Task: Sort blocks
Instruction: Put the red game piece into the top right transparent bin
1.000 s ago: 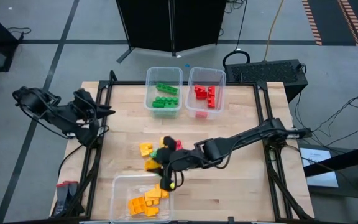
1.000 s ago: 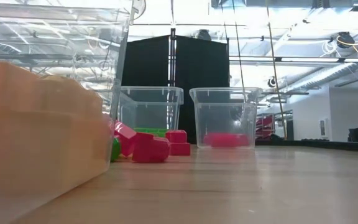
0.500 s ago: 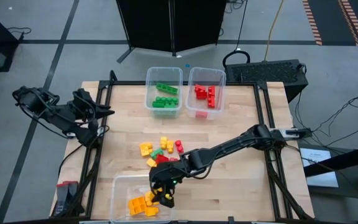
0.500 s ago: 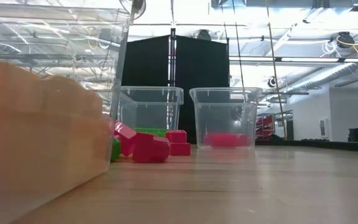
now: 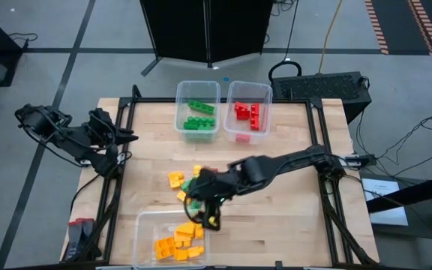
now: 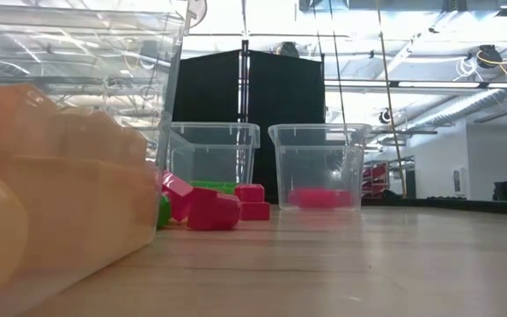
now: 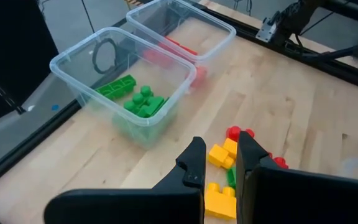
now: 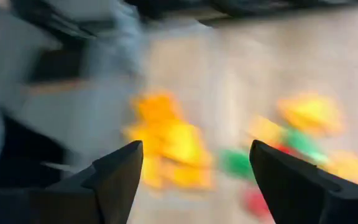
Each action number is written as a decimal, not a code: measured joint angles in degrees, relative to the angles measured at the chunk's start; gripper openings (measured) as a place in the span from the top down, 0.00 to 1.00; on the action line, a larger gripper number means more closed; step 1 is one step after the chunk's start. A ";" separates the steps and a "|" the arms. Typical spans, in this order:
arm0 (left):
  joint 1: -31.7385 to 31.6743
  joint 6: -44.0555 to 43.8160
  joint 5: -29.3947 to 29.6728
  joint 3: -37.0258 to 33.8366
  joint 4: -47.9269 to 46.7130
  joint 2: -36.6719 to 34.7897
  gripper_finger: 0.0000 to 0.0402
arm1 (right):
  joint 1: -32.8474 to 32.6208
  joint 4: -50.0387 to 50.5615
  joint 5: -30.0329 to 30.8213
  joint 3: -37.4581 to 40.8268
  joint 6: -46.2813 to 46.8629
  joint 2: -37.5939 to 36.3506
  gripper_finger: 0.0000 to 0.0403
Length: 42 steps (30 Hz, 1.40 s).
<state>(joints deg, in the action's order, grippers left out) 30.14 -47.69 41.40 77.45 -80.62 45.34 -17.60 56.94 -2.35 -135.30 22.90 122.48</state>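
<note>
Loose red, green and yellow blocks [image 5: 188, 180] lie in a pile at mid-table. My right gripper [image 5: 205, 210] [image 8: 194, 149] hangs open over the pile's near side, by the near tub's far rim, with nothing between its fingers. Yellow blocks [image 5: 177, 241] lie in the near tub [image 5: 147, 225]. Green blocks [image 5: 199, 116] fill one far tub and red blocks [image 5: 250, 114] the other. My left gripper [image 5: 130, 137] [image 7: 219, 146] waits shut above the table's left edge. The right wrist view is blurred.
The two far tubs [image 6: 214, 154] [image 6: 319, 158] stand side by side at the table's far edge. The near tub [image 6: 69, 132] fills the low view's left, with red blocks [image 6: 211, 208] beyond it. Bare wood [image 5: 276, 217] lies to the right of the pile.
My right gripper swung from the pile toward the table's near edge, over the near tub, then drew back up toward the pile. In the low view one more yellow block now lies in the near tub.
</note>
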 joint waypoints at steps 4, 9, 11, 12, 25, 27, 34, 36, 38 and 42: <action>-0.01 -0.03 -0.71 0.00 -0.02 -0.02 1.00 | 1.34 13.69 11.80 4.54 5.91 -4.47 0.30; 0.00 -0.01 -0.67 0.00 -0.05 0.00 1.00 | 3.40 25.89 17.67 9.23 8.90 -5.28 0.30; 0.00 -0.01 -0.66 0.00 -0.07 -0.01 1.00 | 4.86 25.60 16.95 12.88 8.04 -5.28 0.30; 0.00 -0.01 -0.65 0.00 -0.07 -0.01 1.00 | 5.88 23.76 15.98 15.23 7.93 -5.28 0.30; -0.01 -0.01 -0.63 0.00 -1.21 -0.02 1.00 | 12.98 -12.06 8.80 42.81 18.33 -5.89 0.30; 0.01 0.01 -0.60 0.00 -1.39 0.00 1.00 | 12.12 -17.39 8.30 44.53 19.60 -5.73 0.30; -0.01 -0.01 -0.38 0.00 -1.40 0.00 1.00 | 11.20 -22.14 13.42 48.33 24.89 -3.60 0.30; 0.00 0.01 -0.32 0.00 -1.40 0.00 1.00 | 10.99 -22.80 13.22 48.35 24.89 -2.27 0.30; -0.01 0.01 -0.30 0.00 -1.40 0.00 1.00 | 10.88 -23.29 12.96 48.45 25.03 -0.91 0.30; -0.01 -0.01 -0.30 0.00 -1.40 0.00 1.00 | 11.03 -25.16 13.26 48.17 28.51 1.82 0.32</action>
<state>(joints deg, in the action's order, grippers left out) 30.13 -47.70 41.10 77.45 -82.02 45.34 -6.57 31.77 10.91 -87.13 51.42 124.30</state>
